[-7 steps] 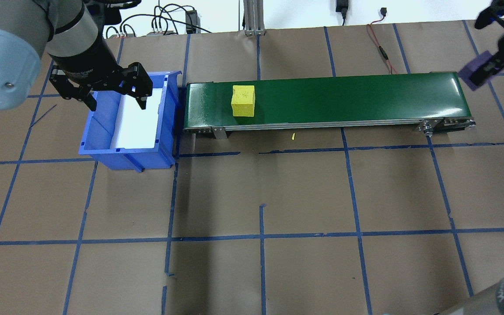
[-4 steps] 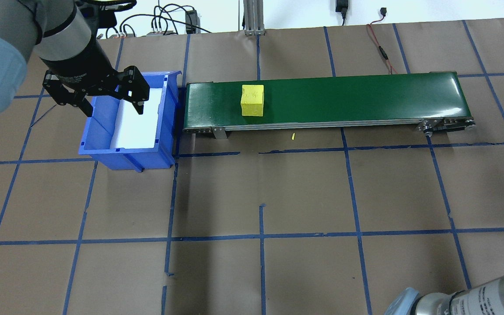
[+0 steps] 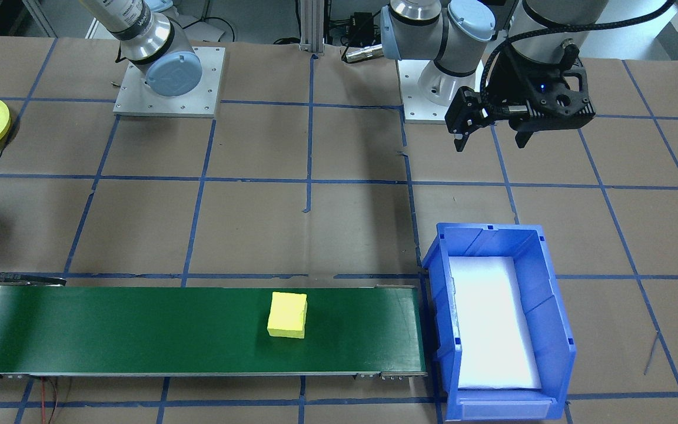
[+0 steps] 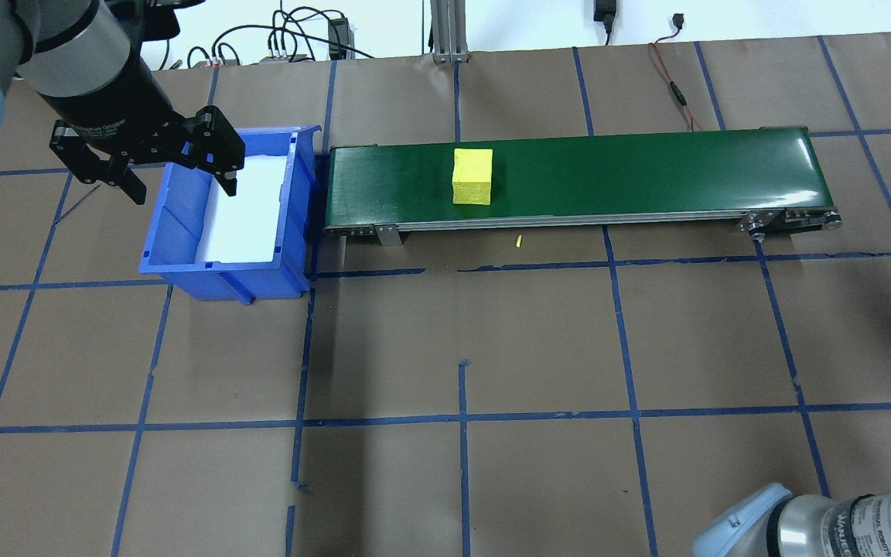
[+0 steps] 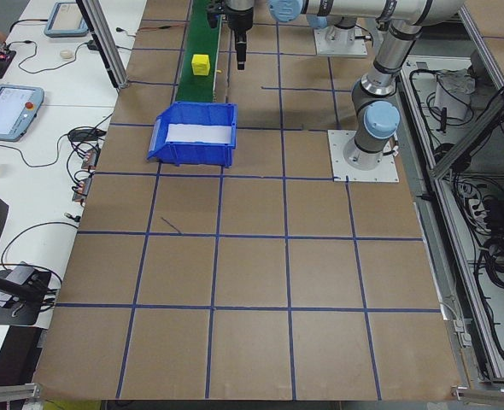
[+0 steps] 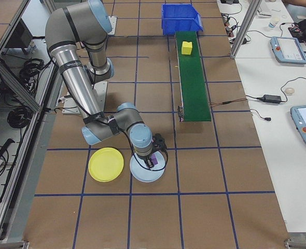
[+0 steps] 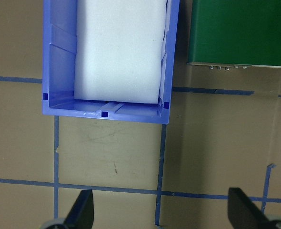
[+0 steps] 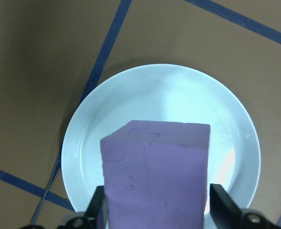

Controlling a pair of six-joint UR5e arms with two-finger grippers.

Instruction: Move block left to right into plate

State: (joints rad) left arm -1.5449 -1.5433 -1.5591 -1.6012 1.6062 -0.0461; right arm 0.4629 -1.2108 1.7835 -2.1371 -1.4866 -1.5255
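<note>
My right claw (image 8: 155, 210) is clamping the purple block (image 8: 155, 174) directly above the pale blue plate (image 8: 145, 95). My left claw (image 4: 179, 178) is hanging with fingers apart over the blue bin (image 4: 291, 232). A yellow block (image 4: 472, 176) is sitting on the green conveyor (image 4: 646, 166) upon the surface (image 4: 538, 348).

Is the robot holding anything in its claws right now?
Yes. The right gripper holds a purple block by its two opposite sides, above a pale blue plate. The left gripper is open and holds nothing.
</note>
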